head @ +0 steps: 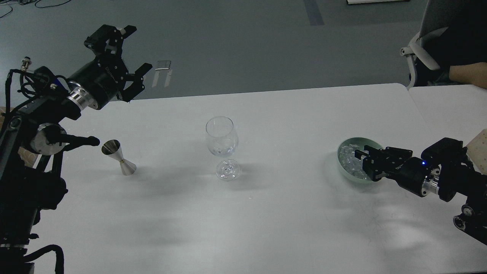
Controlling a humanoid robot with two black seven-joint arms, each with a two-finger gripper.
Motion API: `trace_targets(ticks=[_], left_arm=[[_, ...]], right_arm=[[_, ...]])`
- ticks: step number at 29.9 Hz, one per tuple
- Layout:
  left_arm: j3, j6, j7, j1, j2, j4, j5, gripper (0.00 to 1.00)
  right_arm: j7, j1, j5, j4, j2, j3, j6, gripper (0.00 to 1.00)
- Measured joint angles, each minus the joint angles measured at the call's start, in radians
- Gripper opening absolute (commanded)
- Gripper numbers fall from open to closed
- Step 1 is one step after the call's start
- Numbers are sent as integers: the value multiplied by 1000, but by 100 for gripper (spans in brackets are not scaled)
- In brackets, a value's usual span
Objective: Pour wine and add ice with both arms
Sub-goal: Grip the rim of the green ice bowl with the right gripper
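The white tabletop (266, 213) carries three items, well apart from one another: a steel jigger (118, 157) at left, a stemmed wine glass (222, 146) at centre, and a pale green bowl (344, 169) at right.

My left arm (45, 114) enters from the left and is raised above the rear edge of the tabletop. Its end effector (127, 61) is spread wide and holds nothing. It hangs well above and behind the jigger, which stands upright and untouched.

My right arm (449, 179) enters from the right and lies low over the tabletop. Its end effector (361, 160) reaches over the near rim of the bowl, with the fingertips down among the contents. I cannot tell whether the fingers are parted or pressed on a cube; they appear dark and close-set against the bowl.

Step in hand, by my judgement: ice pickup. The left arm is clear of the jigger, so the pouring step appears not to be the active one.

Next move, by my judgement: confirm a firm pinch on one cube, lift clear of the bowl rim, carry it across to the glass, and release above its mouth. The glass is tall on a narrow stem, so a low release and no contact with the rim are required.

The ice (348, 161) lies heaped in the bowl as small, clear, glassy cubes. The wine (222, 150) is barely discernible: a faint clear trace low in the glass bowl at most, and the level cannot be determined.
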Motion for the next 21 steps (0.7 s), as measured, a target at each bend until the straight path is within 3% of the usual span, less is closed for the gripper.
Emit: trace_targets(ticks=[8,21], left_arm=[[1,0,0,0,-1,-6,0,98],[1,0,0,-1,0,-15,0,98]], right_arm=[[1,0,1,5,-5,0,3,2],[3,29,10,61,-43,2,16,0]])
